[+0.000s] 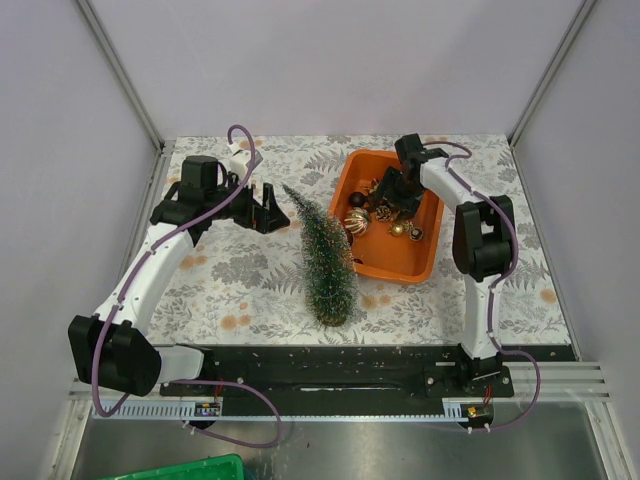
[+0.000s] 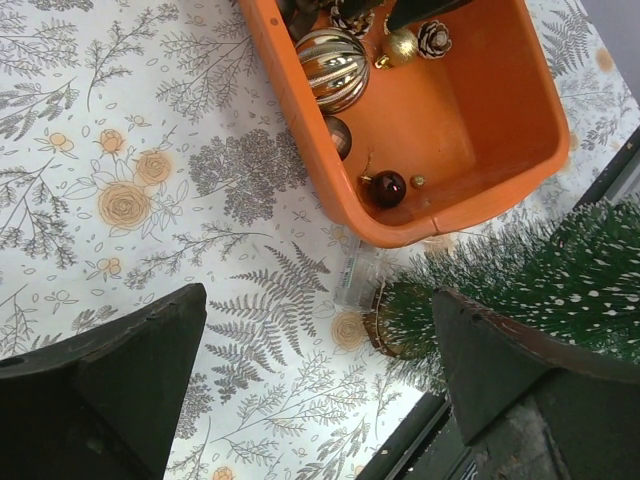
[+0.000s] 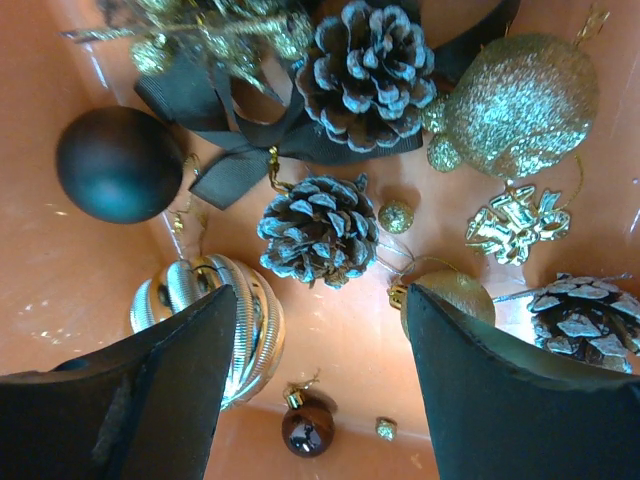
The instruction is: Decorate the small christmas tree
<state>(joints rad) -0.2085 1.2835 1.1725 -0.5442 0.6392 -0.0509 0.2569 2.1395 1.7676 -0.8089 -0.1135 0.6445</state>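
Top external: left gripper (image 1: 268, 205) sits just beside the tip of the small christmas tree (image 1: 325, 255), which stands upright between that gripper and the orange tray (image 1: 412, 262).

Left wrist: jaws spread, empty. The tree is standing. Dark green, frosted, brown base.

Right wrist: right gripper (image 3: 320, 300) is spread and empty over a pinecone (image 3: 320, 230). Crowding may snag the striped ball (image 3: 250, 330).

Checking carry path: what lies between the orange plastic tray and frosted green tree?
Left wrist view: a small clear piece on the floral tablecloth, beside the frosted green tree.
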